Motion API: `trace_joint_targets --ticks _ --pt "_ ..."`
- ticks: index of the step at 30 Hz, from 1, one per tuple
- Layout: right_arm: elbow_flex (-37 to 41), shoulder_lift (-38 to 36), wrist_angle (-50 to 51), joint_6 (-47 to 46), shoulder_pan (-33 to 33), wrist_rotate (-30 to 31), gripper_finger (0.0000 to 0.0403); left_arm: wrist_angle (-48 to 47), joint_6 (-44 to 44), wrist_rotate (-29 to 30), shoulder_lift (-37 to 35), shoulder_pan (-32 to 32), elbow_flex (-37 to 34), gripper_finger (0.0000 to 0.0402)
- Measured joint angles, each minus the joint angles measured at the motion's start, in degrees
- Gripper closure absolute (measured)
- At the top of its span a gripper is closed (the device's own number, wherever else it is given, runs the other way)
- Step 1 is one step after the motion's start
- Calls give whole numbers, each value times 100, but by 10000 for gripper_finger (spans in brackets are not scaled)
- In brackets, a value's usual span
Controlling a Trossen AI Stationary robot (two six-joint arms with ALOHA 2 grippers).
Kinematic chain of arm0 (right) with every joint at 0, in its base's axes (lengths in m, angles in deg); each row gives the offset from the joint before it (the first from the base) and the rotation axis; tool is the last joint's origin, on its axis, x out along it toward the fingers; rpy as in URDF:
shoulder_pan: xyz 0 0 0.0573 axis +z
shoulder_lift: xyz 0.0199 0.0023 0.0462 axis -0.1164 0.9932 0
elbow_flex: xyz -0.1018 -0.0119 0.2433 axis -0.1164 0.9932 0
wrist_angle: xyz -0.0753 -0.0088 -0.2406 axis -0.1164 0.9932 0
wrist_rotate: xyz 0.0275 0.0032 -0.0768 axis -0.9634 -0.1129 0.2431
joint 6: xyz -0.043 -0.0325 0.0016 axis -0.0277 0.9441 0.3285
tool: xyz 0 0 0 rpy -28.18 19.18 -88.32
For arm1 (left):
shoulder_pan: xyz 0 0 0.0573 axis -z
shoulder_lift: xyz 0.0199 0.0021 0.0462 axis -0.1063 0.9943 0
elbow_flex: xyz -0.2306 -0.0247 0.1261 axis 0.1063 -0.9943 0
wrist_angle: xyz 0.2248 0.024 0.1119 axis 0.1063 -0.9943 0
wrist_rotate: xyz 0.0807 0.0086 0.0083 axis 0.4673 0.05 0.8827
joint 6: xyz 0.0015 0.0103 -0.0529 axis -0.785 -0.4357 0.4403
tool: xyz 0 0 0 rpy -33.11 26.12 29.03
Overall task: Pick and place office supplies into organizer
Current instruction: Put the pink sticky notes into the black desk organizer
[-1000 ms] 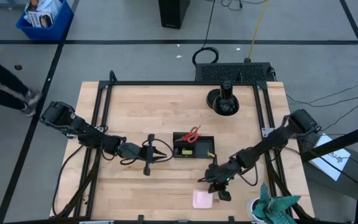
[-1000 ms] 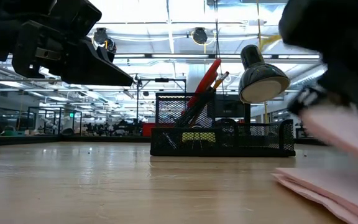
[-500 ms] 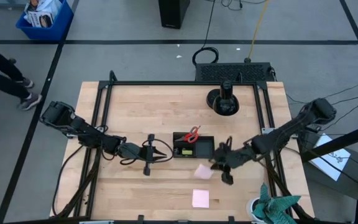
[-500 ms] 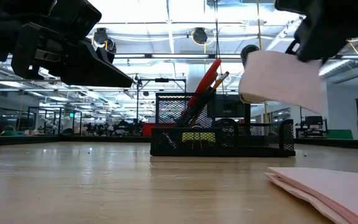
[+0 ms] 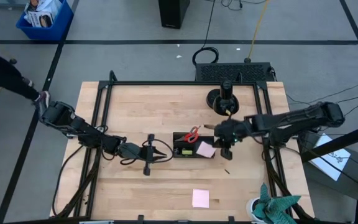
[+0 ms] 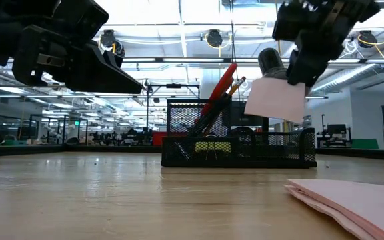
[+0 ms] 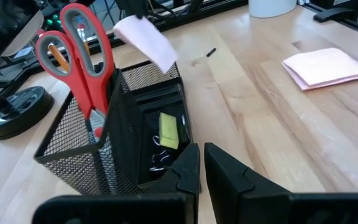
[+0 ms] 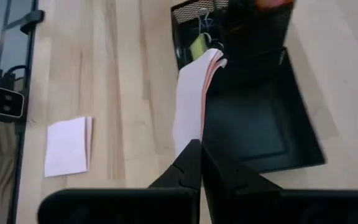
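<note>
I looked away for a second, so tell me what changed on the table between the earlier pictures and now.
The right claw, shut on a pink sticky-note stack, lifted it off the pad near the table's front edge and carried it over the black mesh organizer, where it hangs above the open compartment. The rest of the pad stayed on the table. The left claw, scissors and organizer did not move.

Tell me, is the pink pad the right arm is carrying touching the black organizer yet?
Apart. In the low view the pink pad hangs from the right gripper, with open background between its lower edge and the organizer's rim.
</note>
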Motion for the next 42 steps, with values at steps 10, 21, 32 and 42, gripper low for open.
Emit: trace_joint_targets --ticks 10,21,32,42 --pt "0 219 234 1104 -841 -533 403 -200 45 145 0 -139 0 371" --pt "0 1133 -130 2063 -846 -217 403 -307 213 140 0 -308 -3 371" --pt "0 1143 -296 3064 -765 120 403 -304 167 159 0 -367 -4 371" --pt "-10 1340 -488 3646 -766 224 403 -300 167 178 0 -371 -4 371"
